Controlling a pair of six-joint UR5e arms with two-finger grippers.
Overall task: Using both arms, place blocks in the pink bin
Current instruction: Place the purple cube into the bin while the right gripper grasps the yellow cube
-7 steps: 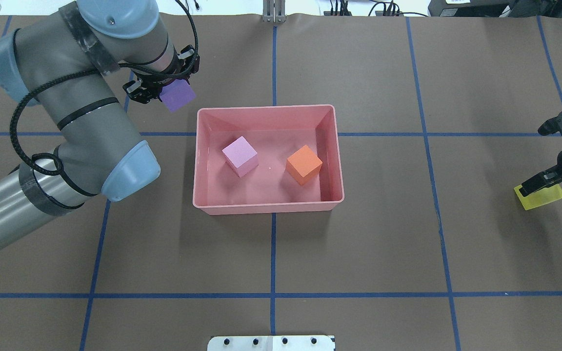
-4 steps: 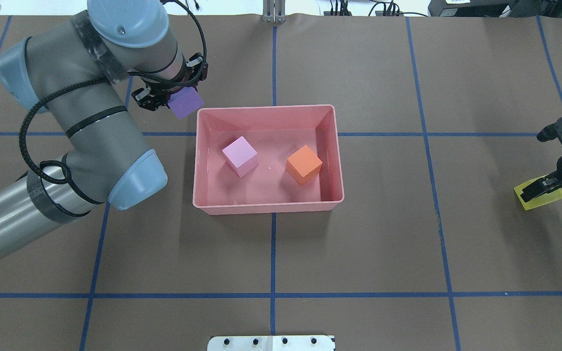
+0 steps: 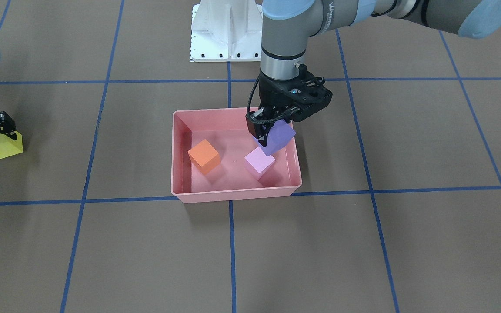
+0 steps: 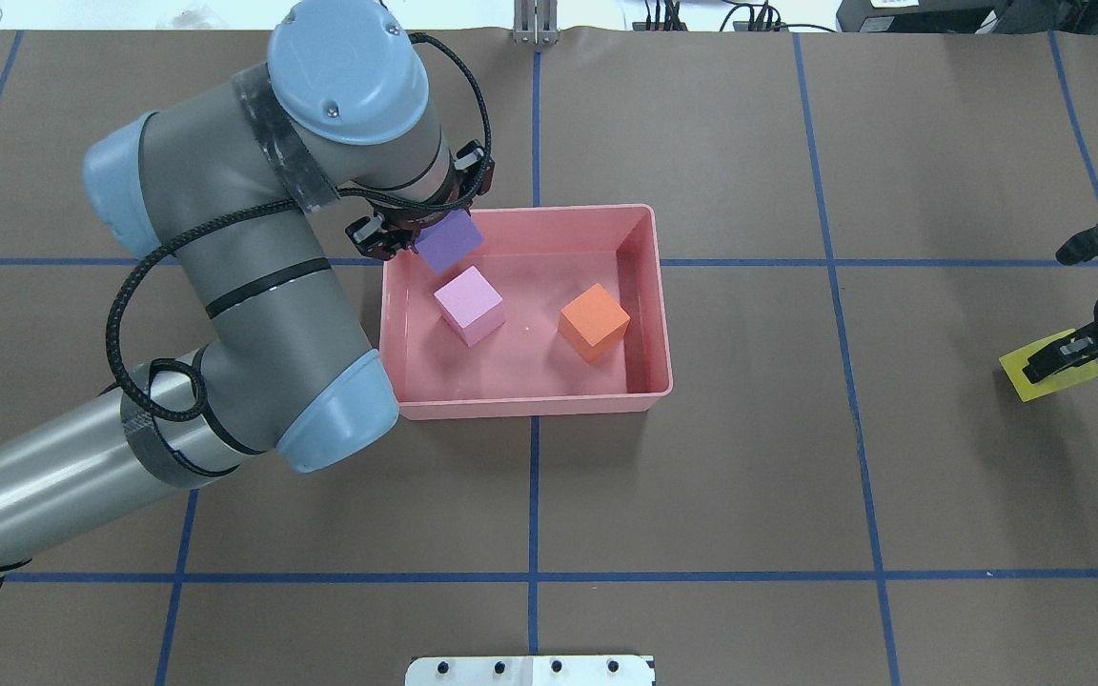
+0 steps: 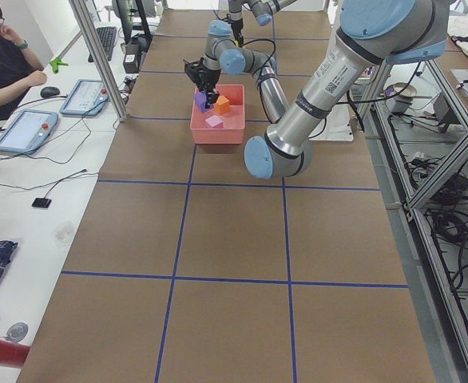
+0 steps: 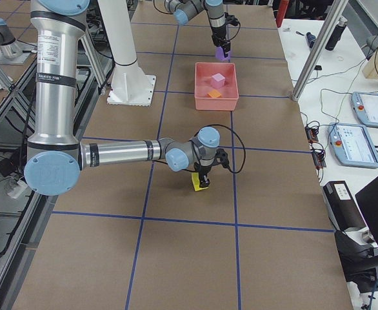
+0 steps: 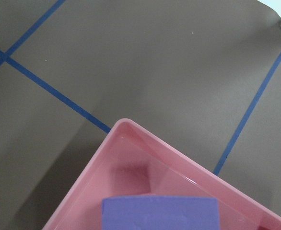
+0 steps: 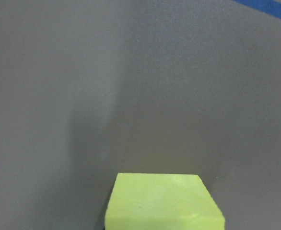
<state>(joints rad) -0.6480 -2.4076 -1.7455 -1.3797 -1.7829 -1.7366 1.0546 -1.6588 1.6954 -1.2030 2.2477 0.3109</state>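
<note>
My left gripper [image 4: 413,235] is shut on the purple cube [image 4: 450,240] and holds it above the far left corner of the pink bin [image 4: 525,408]. The cube also shows in the front view [image 3: 278,137] and the left wrist view [image 7: 159,213]. The light pink cube [image 4: 469,303] and the orange cube [image 4: 594,321] lie inside the bin. My right gripper [image 4: 1064,354] is shut on the yellow cube [image 4: 1045,373] far to the right, low over the table. The yellow cube also shows in the right wrist view [image 8: 162,203].
The white base mount [image 3: 226,30] stands at the robot's side of the table. Blue tape lines [image 4: 534,495] cross the brown table cover. An operator [image 5: 2,56] sits at a side desk beyond the table's edge.
My left arm has carried the purple cube rightward from outside the bin to over its far left corner. The right gripper has closed on the yellow cube.
</note>
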